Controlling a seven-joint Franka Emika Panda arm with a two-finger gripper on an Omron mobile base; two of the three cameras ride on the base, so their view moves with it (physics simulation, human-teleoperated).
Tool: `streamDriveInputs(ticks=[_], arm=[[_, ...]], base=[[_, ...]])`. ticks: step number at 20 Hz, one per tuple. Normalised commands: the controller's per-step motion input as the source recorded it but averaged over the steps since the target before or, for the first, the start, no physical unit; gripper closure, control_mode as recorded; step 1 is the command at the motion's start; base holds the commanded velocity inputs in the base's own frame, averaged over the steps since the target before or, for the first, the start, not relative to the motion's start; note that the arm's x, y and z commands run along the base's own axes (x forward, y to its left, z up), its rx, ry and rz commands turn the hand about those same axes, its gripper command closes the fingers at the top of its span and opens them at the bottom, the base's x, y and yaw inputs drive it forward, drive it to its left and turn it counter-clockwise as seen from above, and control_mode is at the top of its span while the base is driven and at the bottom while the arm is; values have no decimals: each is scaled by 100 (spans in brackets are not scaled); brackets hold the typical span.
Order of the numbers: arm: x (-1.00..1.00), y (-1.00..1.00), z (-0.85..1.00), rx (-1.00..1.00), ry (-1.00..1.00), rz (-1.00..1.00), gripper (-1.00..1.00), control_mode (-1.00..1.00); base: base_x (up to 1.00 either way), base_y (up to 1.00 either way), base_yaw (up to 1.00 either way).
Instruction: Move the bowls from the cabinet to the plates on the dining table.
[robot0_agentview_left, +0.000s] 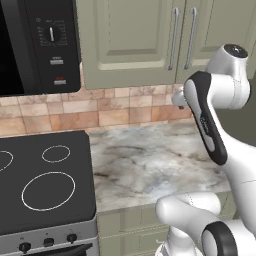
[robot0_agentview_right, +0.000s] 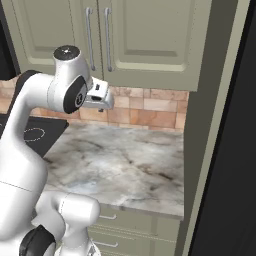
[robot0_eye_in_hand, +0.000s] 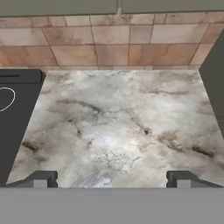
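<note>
Sage-green cabinet (robot0_agentview_left: 150, 40) doors are staying shut above the marble desk (robot0_eye_in_hand: 118, 127), so the bowls are presumably sitting hidden behind them. The pincer (robot0_eye_in_hand: 112, 178) is hovering spread wide and empty; reaching upward carelessly risks striking the door panel instead of catching a handle (robot0_agentview_right: 107, 37).

1. The left base view looks forward and down from behind the arm's left, taking in the black stove (robot0_agentview_left: 45, 182), the marble surface (robot0_agentview_left: 150, 165) and the green cabinet (robot0_agentview_left: 130, 40) above.
2. The right base view faces the same surface (robot0_agentview_right: 125, 165) and cabinet (robot0_agentview_right: 145, 40) from behind the arm's right, nearer a dark side wall.
3. The hand view looks down close over the surface (robot0_eye_in_hand: 113, 127) toward the tiled backsplash (robot0_eye_in_hand: 109, 43); the end effector (robot0_eye_in_hand: 112, 178) has its tips wide apart at the bottom.
</note>
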Motion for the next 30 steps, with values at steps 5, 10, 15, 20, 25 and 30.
streamDriveInputs(ticks=[5, 10, 15, 20, 25, 30], arm=[[-8, -28, 41, -1, -16, 0, -100, -100], [-1, -18, 40, -2, -16, -1, -100, -100], [0, -7, 36, -4, -15, -2, -100, -100], [0, -5, 33, -6, -16, -4, -100, -100], [3, -4, 30, -4, -13, -5, -100, -100], [12, 0, 23, 0, -11, -1, -100, -100]], base=[[0, 0, 0], [0, 0, 0], [0, 0, 0], [0, 0, 0], [0, 0, 0], [0, 0, 0]])
